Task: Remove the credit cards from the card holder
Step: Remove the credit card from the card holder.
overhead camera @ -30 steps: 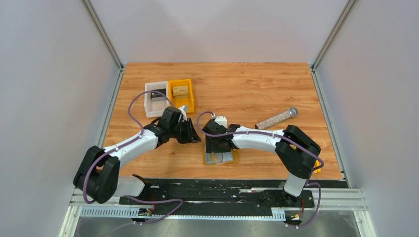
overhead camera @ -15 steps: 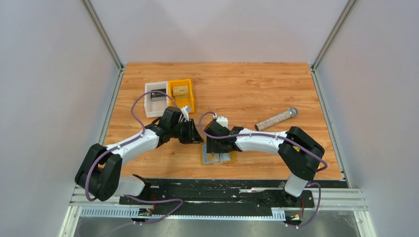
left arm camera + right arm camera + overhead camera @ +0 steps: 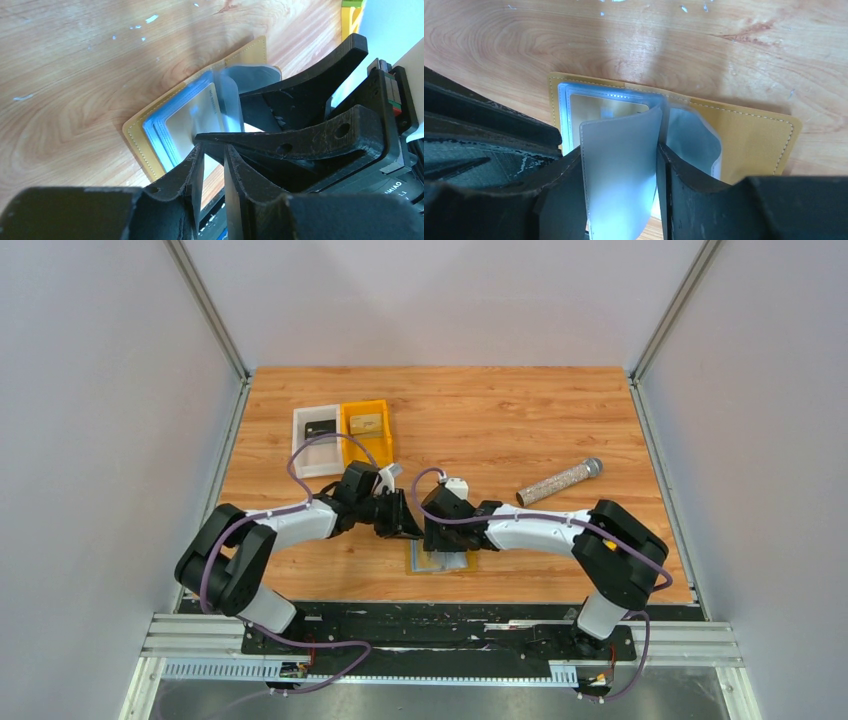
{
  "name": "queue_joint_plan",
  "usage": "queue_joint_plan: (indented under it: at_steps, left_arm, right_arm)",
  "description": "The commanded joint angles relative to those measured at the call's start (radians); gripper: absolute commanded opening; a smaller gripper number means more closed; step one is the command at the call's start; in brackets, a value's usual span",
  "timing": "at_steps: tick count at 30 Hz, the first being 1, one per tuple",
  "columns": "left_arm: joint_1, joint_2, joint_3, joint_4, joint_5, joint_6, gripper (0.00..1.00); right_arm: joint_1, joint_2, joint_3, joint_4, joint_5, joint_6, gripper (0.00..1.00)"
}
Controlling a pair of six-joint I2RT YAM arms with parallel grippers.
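Note:
The mustard-tan card holder lies open near the table's front edge, its light-blue panels up. A beige credit card sits in the left pocket. One translucent sleeve leaf stands up from the fold. My right gripper is open astride this leaf, a finger at each of its edges. My left gripper hovers just left of the holder, its jaws a narrow slit apart with nothing between them, tips right by the right gripper's fingers.
A white bin holding a dark flat item and an orange bin holding a tan one stand at the back left. A glittery cylinder with a grey cap lies to the right. A black rail runs along the near edge.
The left gripper has swung right and nearer, up to the card holder. The right gripper's jaws have narrowed around the raised sleeve leaf.

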Motion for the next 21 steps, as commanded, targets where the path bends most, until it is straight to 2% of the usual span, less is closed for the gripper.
queue_joint_plan:
  at_steps: [1, 10, 21]
  left_arm:
    - [-0.015, 0.027, 0.018, 0.084, 0.042, -0.018, 0.29]
    - [-0.023, 0.050, 0.027, 0.091, 0.043, -0.018, 0.29]
    - [-0.057, 0.056, 0.059, 0.093, 0.054, -0.017, 0.30]
  right_arm:
    - [-0.005, -0.045, -0.020, -0.012, 0.025, 0.020, 0.47]
    - [-0.005, -0.120, -0.037, -0.089, 0.118, 0.030, 0.51]
    - [-0.019, -0.176, -0.091, -0.150, 0.182, 0.058, 0.42]
